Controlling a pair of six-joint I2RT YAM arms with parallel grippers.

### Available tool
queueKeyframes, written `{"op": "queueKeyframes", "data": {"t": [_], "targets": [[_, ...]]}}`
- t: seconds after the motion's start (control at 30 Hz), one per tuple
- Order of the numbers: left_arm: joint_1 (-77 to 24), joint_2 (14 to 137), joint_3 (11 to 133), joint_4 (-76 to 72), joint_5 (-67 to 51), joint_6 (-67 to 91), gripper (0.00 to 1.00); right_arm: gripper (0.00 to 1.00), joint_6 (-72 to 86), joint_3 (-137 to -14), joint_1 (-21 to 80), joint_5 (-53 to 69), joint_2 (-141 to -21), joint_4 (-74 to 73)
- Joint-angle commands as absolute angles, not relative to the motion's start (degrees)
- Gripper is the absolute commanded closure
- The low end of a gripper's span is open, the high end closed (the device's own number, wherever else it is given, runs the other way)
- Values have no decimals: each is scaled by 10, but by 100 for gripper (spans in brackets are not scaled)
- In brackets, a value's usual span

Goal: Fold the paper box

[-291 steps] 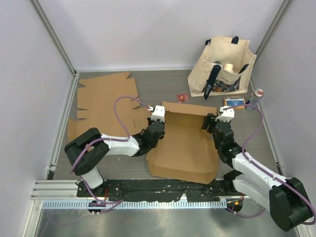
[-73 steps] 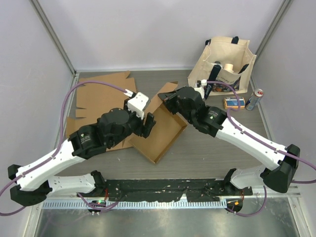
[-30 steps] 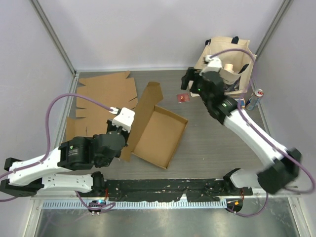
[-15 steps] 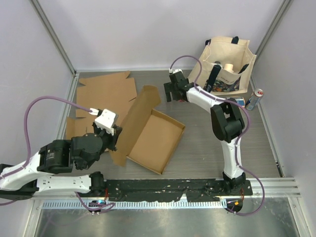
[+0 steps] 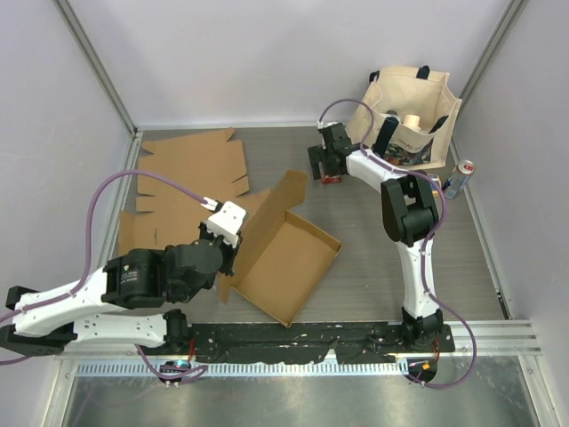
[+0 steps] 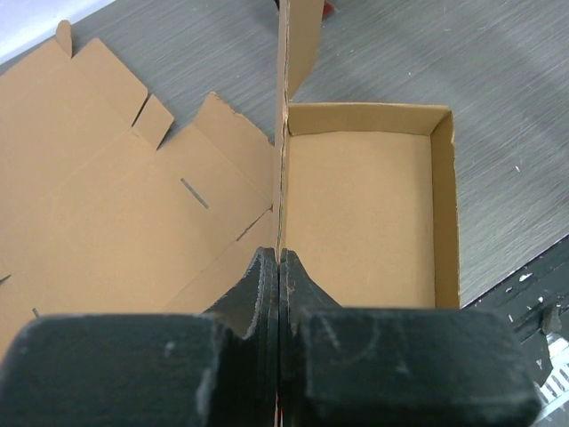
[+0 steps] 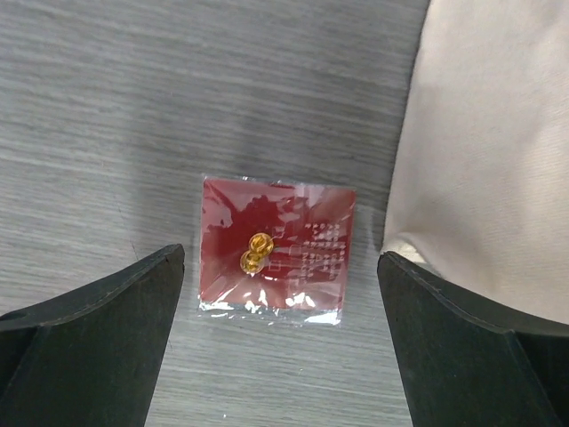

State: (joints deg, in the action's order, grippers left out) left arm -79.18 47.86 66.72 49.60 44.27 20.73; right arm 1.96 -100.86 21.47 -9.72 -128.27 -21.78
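Observation:
The paper box (image 5: pixel 293 262) is a brown cardboard tray lying on the table, with its long lid flap (image 5: pixel 267 222) standing up along the left side. My left gripper (image 5: pixel 233 252) is shut on that flap's thin edge (image 6: pixel 281 213). In the left wrist view the tray's inside (image 6: pixel 360 222) lies just right of the pinched flap. My right gripper (image 5: pixel 326 165) is away from the box at the back. It hangs open over a small red packet (image 7: pixel 277 249), one finger (image 7: pixel 98 338) on each side and nothing held.
A flat cardboard sheet (image 5: pixel 182 173) lies at the back left, beside the box. A cream tote bag (image 5: pixel 404 124) stands at the back right, its cloth (image 7: pixel 489 151) close to my right gripper. A drinks can (image 5: pixel 460 178) stands by the right wall.
My right gripper has moved from the flap's top end back left to over the red packet, and its jaws have spread wider. My left gripper still pinches the flap; the box has moved and turned a lot.

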Motion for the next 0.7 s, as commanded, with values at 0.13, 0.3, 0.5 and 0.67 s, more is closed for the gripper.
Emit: {"op": "queueKeyframes", "data": {"t": [0.13,0.3,0.5,0.67], "targets": [[-794,494,680,452,448,232,100,4,13,-996,223,-60,-1289,-206],[-794,495,686,451,446,232,100,5,15,-980,223,-74,-1294,-207],[-794,497,689,454,458,236,100,15,19,-969,223,-91,-1302,-211],[-794,509,694,461,474,241,100,45,31,-957,222,-72,-1297,-211]]}}
